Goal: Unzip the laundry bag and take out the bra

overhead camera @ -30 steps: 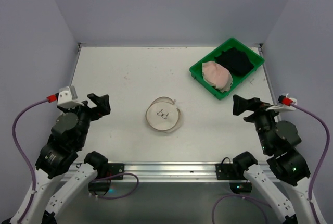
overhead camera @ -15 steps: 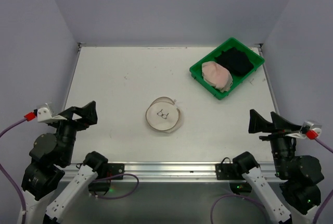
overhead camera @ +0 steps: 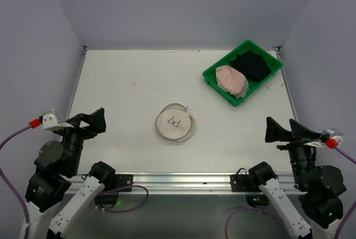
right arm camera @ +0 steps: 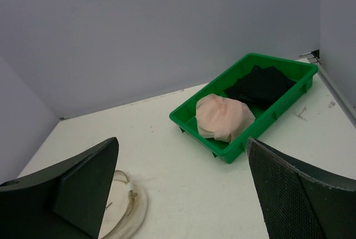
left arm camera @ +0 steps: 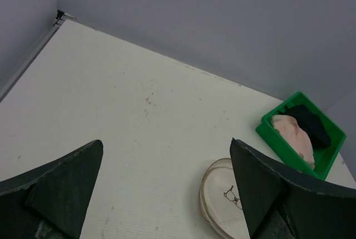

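Centrally on the white table [overhead camera: 122,83], the laundry bag [overhead camera: 174,122] lies flattened to a disc, well apart from both arms. The left gripper [overhead camera: 95,121] and right gripper [overhead camera: 278,129] hover at the near edge, jaws apart, holding nothing. Whether the zip is open cannot be told, so no step is visibly done.

1. The light is bright, even and diffuse, seemingly from overhead; the white desk [overhead camera: 128,94] shows no glare or blown-out patches.
2. Shadows are faint: a thin soft rim under the laundry bag [overhead camera: 174,122] and along the green tray [overhead camera: 210,76].
3. The black cloth [overhead camera: 253,65] in the tray reads as a flat dark mass with little detail.
4. In the wrist views, the fingers of the left gripper [left arm camera: 166,140] and right gripper [right arm camera: 182,139] are near-black and slightly soft toward the frame edges; the desk behind them is sharp.
5. No motion blur shows in any view.
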Controlling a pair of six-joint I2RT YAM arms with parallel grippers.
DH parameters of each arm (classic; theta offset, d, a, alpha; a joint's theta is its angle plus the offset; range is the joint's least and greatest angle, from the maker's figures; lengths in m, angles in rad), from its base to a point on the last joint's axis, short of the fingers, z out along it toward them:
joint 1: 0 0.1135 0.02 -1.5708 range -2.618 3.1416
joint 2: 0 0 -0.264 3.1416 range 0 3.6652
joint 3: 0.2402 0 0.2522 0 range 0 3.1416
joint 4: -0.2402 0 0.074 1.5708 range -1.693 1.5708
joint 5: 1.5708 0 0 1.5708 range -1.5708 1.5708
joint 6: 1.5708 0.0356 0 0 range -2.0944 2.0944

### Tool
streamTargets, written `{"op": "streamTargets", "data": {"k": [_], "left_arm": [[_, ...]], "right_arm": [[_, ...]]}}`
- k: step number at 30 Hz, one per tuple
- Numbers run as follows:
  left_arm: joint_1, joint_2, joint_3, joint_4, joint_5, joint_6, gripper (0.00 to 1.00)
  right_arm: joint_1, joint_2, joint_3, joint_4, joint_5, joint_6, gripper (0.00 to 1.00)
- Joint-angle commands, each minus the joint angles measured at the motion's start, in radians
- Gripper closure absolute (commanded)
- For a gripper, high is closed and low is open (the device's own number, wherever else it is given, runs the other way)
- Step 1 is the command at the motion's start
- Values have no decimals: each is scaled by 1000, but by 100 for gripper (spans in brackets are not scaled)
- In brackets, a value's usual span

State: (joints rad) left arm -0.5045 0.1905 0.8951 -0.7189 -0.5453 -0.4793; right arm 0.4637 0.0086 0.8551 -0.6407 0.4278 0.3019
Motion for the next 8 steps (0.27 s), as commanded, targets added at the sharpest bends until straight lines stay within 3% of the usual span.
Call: {"op": "streamTargets", "data": {"k": [1, 8], "left_arm": [[4, 30, -16, 35, 19, -21, 0], [4, 49, -60, 82, 34, -41, 0]], "right_arm": [[-2, -67, 4, 12, -23, -26, 1], [-2, -49, 2, 15, -49, -12, 1]]}}
